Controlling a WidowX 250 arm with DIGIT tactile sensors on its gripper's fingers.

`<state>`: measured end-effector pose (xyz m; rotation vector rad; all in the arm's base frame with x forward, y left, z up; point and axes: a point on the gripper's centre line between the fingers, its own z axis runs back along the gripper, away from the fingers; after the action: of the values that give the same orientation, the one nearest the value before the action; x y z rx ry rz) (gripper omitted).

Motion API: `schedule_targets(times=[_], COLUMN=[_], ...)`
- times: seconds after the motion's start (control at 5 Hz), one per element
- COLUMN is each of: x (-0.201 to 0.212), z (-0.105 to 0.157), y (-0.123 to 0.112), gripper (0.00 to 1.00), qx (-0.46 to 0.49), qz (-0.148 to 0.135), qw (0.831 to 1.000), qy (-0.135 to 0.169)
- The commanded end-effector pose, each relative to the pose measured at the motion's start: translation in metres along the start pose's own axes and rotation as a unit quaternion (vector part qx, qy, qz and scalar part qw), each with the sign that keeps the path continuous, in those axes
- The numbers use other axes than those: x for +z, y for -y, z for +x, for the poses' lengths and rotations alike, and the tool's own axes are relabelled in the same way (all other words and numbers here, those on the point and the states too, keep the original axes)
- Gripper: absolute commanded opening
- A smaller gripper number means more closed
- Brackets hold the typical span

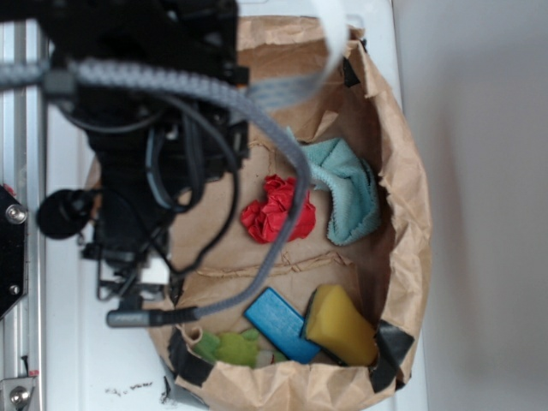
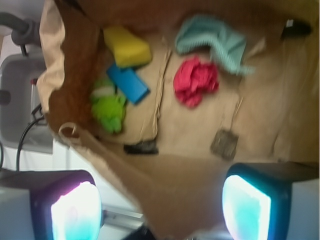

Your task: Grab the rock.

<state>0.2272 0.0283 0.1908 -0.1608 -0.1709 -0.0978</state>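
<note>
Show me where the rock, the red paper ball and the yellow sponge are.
rock (image 2: 224,144): wrist view, middle of its flat top.
red paper ball (image 1: 277,210): exterior view, centre of the crumpled mass.
yellow sponge (image 1: 341,325): exterior view, middle of its upper face.

rock (image 2: 224,144), dark brown, speckled, lying flat

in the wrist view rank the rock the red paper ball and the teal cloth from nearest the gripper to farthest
1. rock, just above the right fingertip of the gripper.
2. red paper ball, mid-bag, farther up.
3. teal cloth, at the top, farthest.
</note>
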Motion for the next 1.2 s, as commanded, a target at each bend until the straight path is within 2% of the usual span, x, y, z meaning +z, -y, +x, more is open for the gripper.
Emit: schedule_targets(times=[0.0, 0.2, 0.6, 1.0], x=[-0.015, -0.031, -0.047, -0.047], z=[0.012, 0.019, 0.022, 0.022], y=[-0.006, -0.013, -0.016, -0.016], gripper=[1.00, 1.00, 1.00, 1.00], qx=[-0.033, -0.010, -0.003, -0.003], qz=[0.047, 0.056, 0.065, 0.065], qw=[0.997, 0.998, 0.998, 0.998], qy=[0.050, 0.031, 0.013, 0.013])
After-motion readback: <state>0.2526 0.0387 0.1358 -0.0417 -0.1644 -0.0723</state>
